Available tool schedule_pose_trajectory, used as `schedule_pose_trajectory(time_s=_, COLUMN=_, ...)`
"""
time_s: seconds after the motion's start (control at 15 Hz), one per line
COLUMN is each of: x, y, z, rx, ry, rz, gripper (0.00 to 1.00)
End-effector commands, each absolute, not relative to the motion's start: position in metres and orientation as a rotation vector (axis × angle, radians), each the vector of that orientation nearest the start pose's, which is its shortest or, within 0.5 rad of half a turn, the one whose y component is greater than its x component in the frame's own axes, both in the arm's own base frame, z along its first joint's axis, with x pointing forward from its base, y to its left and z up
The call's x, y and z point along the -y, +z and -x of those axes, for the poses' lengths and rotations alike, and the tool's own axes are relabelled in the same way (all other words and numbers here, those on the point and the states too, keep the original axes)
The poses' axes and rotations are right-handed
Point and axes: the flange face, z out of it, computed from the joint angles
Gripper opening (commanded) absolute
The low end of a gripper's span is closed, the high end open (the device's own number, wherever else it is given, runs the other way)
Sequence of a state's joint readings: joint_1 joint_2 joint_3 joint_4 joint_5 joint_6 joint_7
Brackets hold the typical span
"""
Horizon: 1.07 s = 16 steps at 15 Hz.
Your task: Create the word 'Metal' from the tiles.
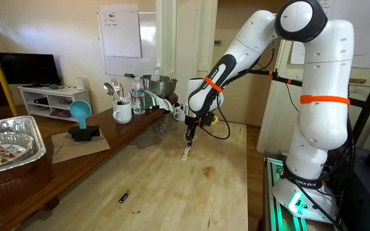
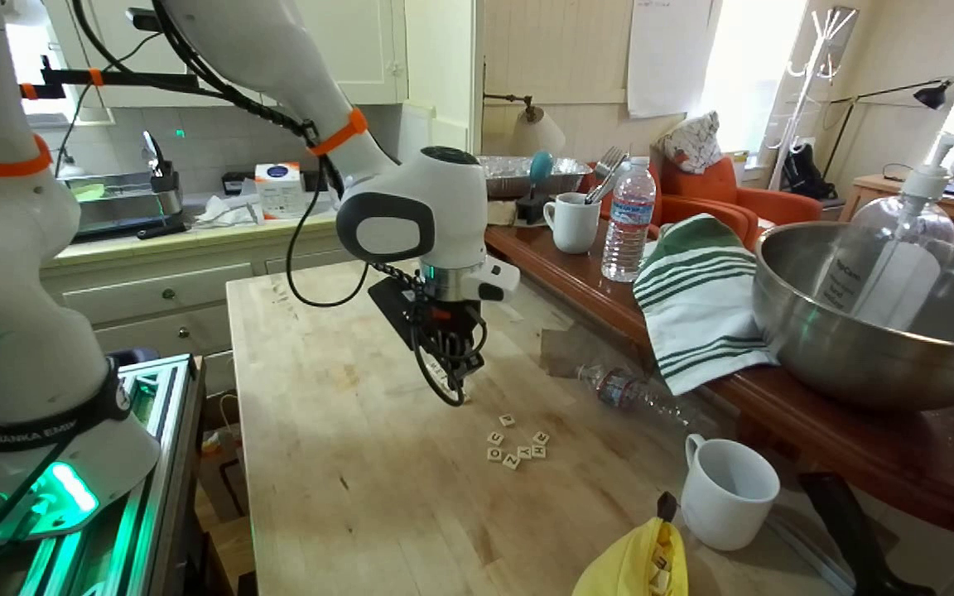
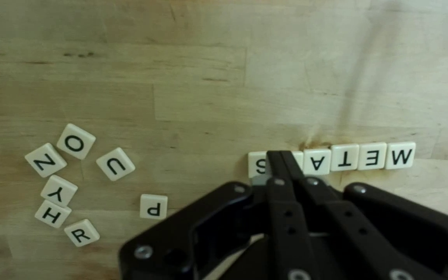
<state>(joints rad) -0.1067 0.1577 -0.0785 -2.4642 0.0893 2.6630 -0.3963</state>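
In the wrist view, pale letter tiles lie in a near-straight row, upside down: M (image 3: 401, 155), E (image 3: 372, 156), T (image 3: 344, 157), A (image 3: 317, 162), a tile with its letter hidden (image 3: 298, 158), and S (image 3: 256, 165). My gripper (image 3: 280, 153) is shut, fingertips together, over the gap or join between S and the hidden-letter tile. I cannot tell whether it touches them. A P tile (image 3: 153, 206) and several loose tiles lie to the left, among them U (image 3: 115, 164) and O (image 3: 76, 141). The row (image 1: 185, 154) shows below my gripper (image 1: 189, 144) in an exterior view.
A battery (image 1: 124, 196) lies on the wooden table (image 1: 172, 192). In an exterior view, a clear bottle (image 2: 626, 391) lies near the raised brown ledge (image 2: 593, 290). A white mug (image 2: 729, 497) and a yellow pouch (image 2: 622, 563) stand near the table's end.
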Motion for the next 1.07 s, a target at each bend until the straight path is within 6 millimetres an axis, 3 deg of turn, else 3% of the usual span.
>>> schedule_pose_trajectory(time_s=0.0, x=0.096, y=0.227, z=-0.482, rx=0.226, ry=-0.095, rz=3.121, gripper=0.00)
schedule_pose_trajectory(time_s=1.0, x=0.101, y=0.204, z=-0.498, rx=0.294, ry=-0.121, rz=3.119, gripper=0.00)
